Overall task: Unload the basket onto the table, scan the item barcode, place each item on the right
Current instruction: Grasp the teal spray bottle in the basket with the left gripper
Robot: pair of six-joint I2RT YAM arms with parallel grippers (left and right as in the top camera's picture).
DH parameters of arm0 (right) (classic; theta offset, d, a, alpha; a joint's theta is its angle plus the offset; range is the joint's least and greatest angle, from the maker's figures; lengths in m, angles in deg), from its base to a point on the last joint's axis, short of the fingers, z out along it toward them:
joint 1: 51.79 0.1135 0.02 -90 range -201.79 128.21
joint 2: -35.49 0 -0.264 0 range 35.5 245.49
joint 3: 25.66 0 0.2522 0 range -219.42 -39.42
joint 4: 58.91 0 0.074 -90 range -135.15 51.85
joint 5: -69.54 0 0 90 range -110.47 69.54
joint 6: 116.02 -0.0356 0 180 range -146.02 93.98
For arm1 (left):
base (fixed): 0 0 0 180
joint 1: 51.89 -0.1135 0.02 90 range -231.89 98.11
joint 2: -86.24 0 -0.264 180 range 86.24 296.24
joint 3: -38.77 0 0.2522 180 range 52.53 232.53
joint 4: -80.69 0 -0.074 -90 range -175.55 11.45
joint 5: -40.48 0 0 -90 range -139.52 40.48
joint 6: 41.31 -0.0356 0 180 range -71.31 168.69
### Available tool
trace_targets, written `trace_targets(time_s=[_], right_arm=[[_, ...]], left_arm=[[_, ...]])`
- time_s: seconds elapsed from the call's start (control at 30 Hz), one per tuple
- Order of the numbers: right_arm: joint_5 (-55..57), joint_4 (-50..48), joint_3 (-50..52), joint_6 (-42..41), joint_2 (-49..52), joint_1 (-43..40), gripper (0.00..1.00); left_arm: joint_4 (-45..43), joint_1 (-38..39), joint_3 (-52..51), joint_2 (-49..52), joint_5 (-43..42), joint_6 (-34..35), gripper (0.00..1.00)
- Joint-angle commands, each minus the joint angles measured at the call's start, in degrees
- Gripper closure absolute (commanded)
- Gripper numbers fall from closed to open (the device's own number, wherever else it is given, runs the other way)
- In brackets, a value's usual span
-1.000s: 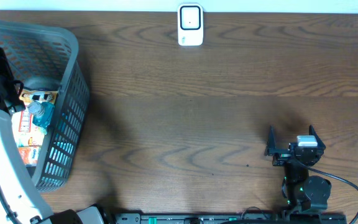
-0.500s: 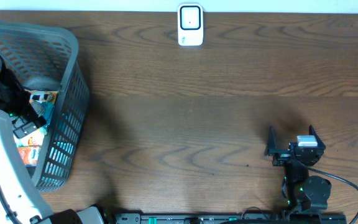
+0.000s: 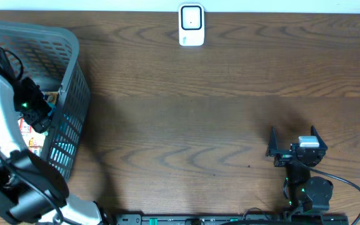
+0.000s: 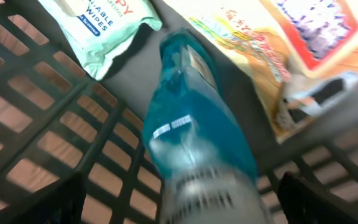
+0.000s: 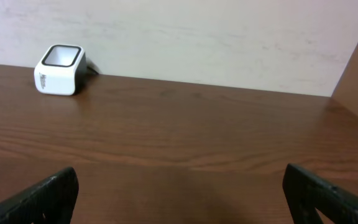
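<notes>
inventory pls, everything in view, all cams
table: one, dark brown wood, under everything
basket: one, grey plastic, table's left end
scanner: one, white, far edge, centre
bottle: one, teal, in basket
wipes pack: one, pale green, in basket beside bottle
snack packets: at least two, orange-yellow and red-white, in basket
left gripper: black, open, inside basket over bottle
right gripper: black, open, empty, near-right of table
</notes>
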Motion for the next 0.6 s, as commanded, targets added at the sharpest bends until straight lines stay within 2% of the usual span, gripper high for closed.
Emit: trace_targets(time_s=[0.0, 0.03, 0.13, 0.27, 0.4, 0.57], right_arm=[[0.31, 0.22, 0.07, -0.63, -0.33, 0.09, 0.01], [0.31, 0.22, 0.07, -0.63, -0.33, 0.09, 0.01], [0.31, 0.22, 0.07, -0.63, -0.33, 0.09, 0.01], [0.31, 0.22, 0.07, -0.66, -0.33, 0.09, 0.01], [0.31, 0.22, 0.07, -0.66, -0.33, 0.09, 0.01], [0.31, 0.22, 0.07, -0.66, -0.33, 0.09, 0.01]], left_arm=[[1.03, 0.28, 0.04, 1.01, -0.2, -0.31, 0.02], [1.42, 0.28, 0.04, 1.29, 0.28, -0.39, 0.0], [2.4, 0.28, -0.44, 1.66, 3.37, -0.39, 0.11], [2.99, 0.28, -1.31, 1.66, 4.33, -1.9, 0.39], [3.02, 0.28, -1.38, 1.66, 4.37, -6.16, 0.43], [3.04, 0.31, -1.38, 1.66, 4.35, -10.25, 0.56]])
